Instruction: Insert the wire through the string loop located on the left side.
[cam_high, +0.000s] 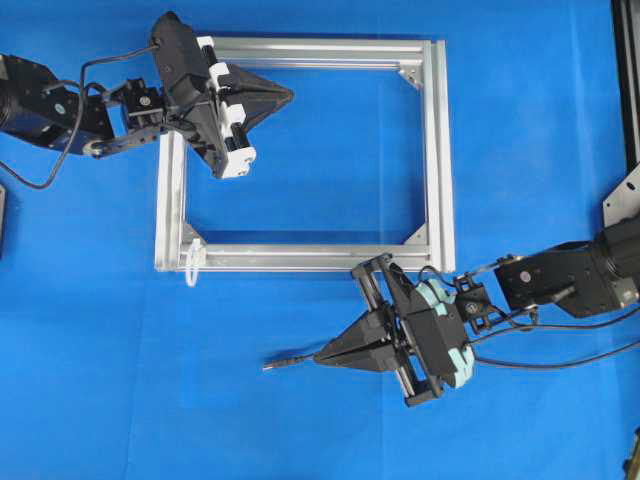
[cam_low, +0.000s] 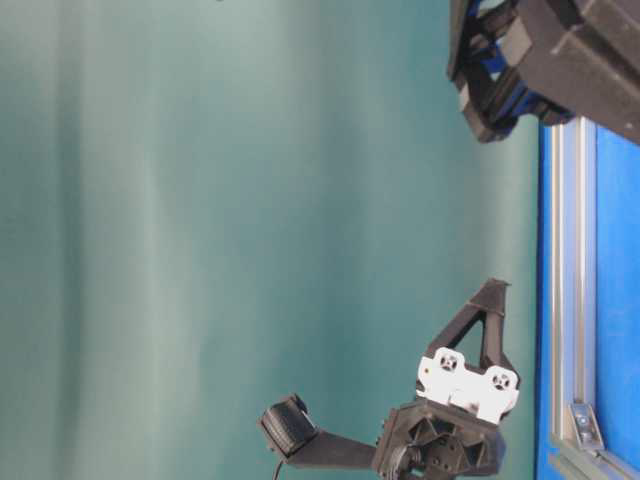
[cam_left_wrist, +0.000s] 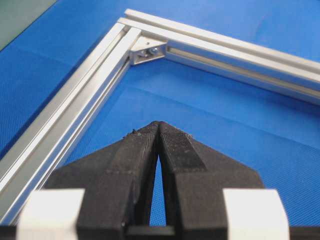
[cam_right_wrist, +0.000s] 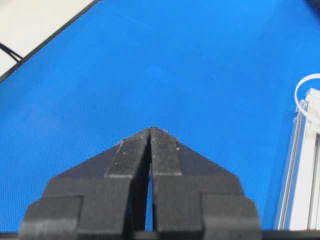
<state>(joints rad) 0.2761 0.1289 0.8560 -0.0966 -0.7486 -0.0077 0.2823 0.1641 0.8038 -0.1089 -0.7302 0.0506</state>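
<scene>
The wire's plug lies on the blue mat, its silvery tip pointing left, just beyond the tips of my right gripper. The rest of the wire runs under that gripper, out of sight. In the right wrist view the right gripper is shut with nothing showing between its jaws, and no wire appears. The whitish string loop hangs at the near left corner of the aluminium frame, also visible at the right edge as the string loop. My left gripper hovers shut over the frame's far left part; it holds nothing.
The frame's rails and a corner bracket lie ahead of the left gripper. A frame rail runs along the right of the right wrist view. Black arm cables trail at the right. Black hardware borders the mat's right edge.
</scene>
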